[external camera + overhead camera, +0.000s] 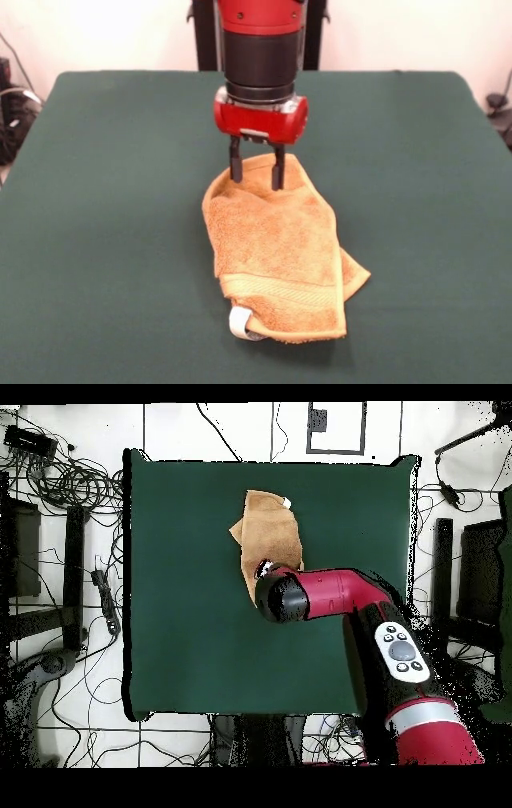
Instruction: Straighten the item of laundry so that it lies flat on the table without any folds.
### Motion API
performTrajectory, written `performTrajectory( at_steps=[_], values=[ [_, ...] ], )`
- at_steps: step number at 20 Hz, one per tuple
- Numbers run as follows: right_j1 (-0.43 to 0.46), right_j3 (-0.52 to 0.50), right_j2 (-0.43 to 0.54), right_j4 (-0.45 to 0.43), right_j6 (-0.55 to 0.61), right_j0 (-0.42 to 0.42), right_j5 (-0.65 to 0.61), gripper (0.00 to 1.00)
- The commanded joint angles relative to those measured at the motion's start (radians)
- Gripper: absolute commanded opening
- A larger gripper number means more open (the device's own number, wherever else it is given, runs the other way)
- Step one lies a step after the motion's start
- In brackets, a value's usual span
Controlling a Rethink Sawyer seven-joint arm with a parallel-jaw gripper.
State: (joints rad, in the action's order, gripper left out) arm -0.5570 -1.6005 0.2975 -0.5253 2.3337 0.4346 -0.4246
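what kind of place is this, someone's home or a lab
Most likely a robotics lab or test cell, not a home. A red arm with a gripper works over a towel on a table covered in green cloth, and loose cables run across the tiled floor around it.

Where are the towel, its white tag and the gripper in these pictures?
towel (pixel 276 240): front view, middle of the folded terry top layer.
tag (pixel 239 323): front view, white loop at the near hem.
gripper (pixel 256 170): front view, midway between the two dark fingertips, open over the towel's far edge.
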Motion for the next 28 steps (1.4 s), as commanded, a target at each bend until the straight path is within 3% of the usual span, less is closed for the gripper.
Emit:
performTrajectory(
  at_steps=[1, 28],
  values=[
    [0.035, 0.047, 0.031, 0.088, -0.031, -0.006, -0.209, 1.0],
    [0.07, 0.039, 0.017, 0.026, -0.026, 0.017, -0.126, 1.0]
  ],
)
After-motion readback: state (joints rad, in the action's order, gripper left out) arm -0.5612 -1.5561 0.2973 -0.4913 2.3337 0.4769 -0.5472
